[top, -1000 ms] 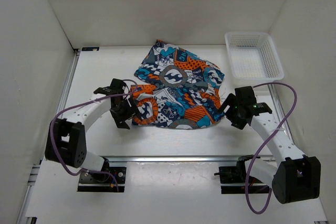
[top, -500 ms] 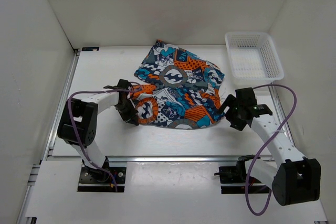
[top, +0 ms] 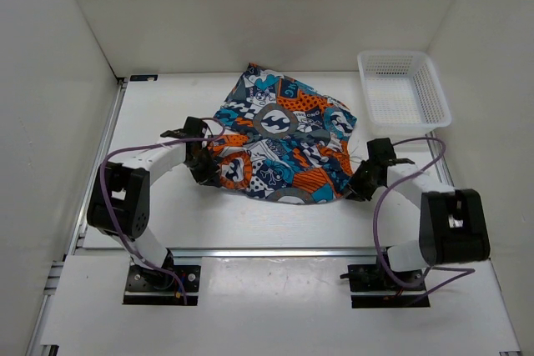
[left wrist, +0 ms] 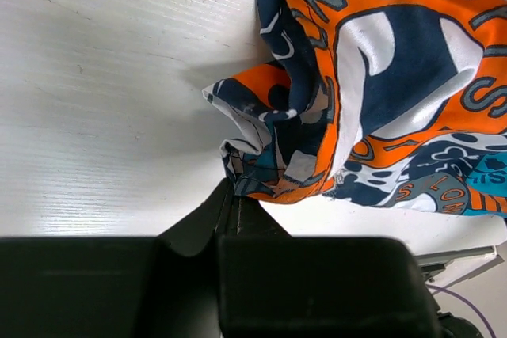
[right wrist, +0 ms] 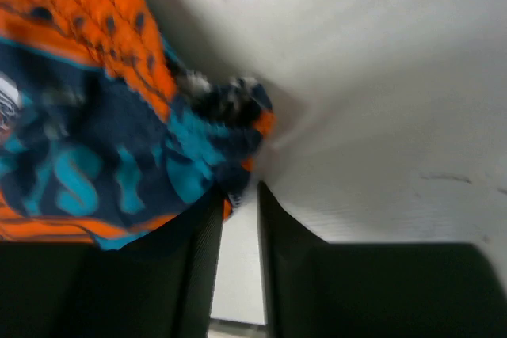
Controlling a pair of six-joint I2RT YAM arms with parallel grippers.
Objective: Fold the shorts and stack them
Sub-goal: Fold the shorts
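Pinching the near-left hem of the soft patchwork-print shorts, coloured orange, teal, navy and white, the left fingers are pressed together on bunched fabric. Opposite, the right fingers close narrowly on the near-right corner, a fold caught between them. The shorts lie spread and rumpled mid-way across the white worktop. A white plastic mesh basket stands far right, apart from the fabric.

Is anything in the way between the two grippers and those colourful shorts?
Nothing visible does. The left gripper is at the shorts' near left corner and the right gripper at their near right corner, each touching the fabric. The basket sits apart, far right.
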